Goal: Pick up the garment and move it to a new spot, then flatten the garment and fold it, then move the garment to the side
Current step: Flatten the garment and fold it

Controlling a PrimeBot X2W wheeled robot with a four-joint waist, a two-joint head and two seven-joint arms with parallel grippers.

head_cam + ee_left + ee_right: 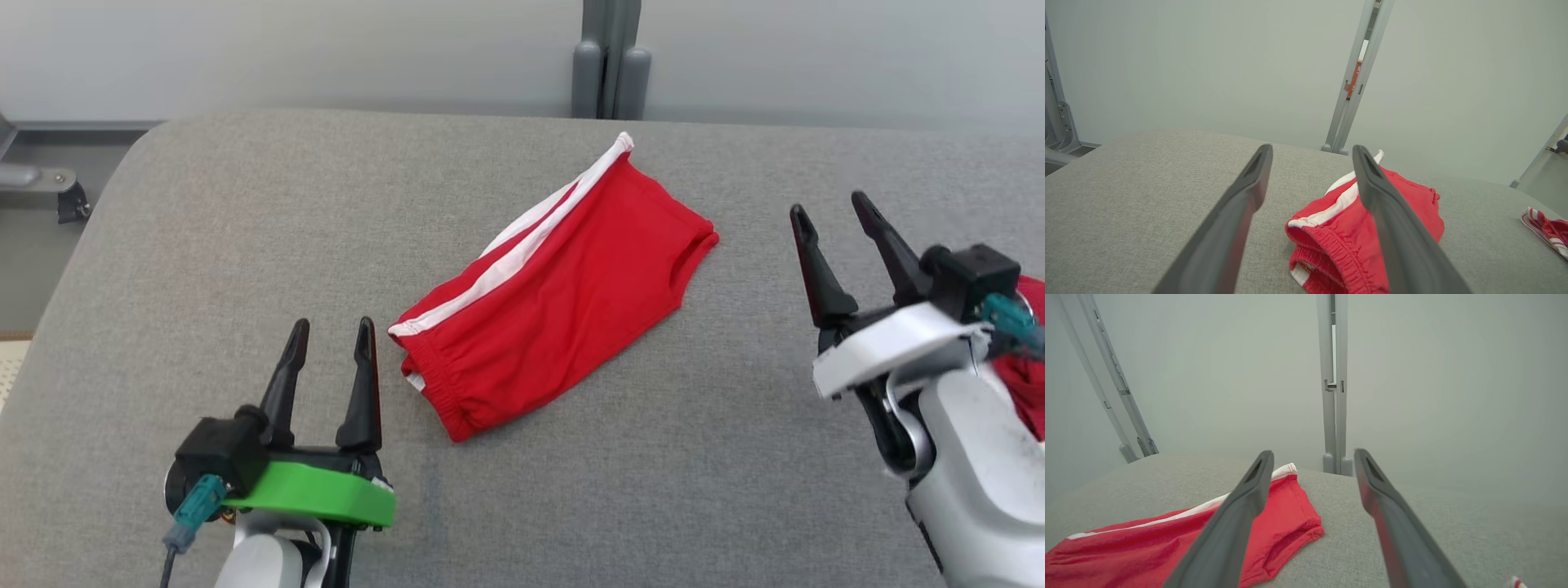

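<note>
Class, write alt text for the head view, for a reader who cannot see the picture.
A pair of red shorts with a white side stripe lies diagonally in the middle of a grey fabric surface. The left gripper at lower left and the right gripper at right are both open and empty, clear of the shorts on either side.

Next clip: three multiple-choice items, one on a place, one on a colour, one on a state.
1. Where are the red shorts? A) on the grey surface, between the left gripper and right gripper; B) hanging from a gripper; C) on the floor.
2. What colour is the shorts' side stripe? A) blue; B) white; C) black.
3. The two grippers are: A) both shut on cloth; B) one shut, one open; C) both open, empty.
Answers: 1 A, they lie flat mid-surface; 2 B, white against red; 3 C, fingers apart with nothing between.
</note>
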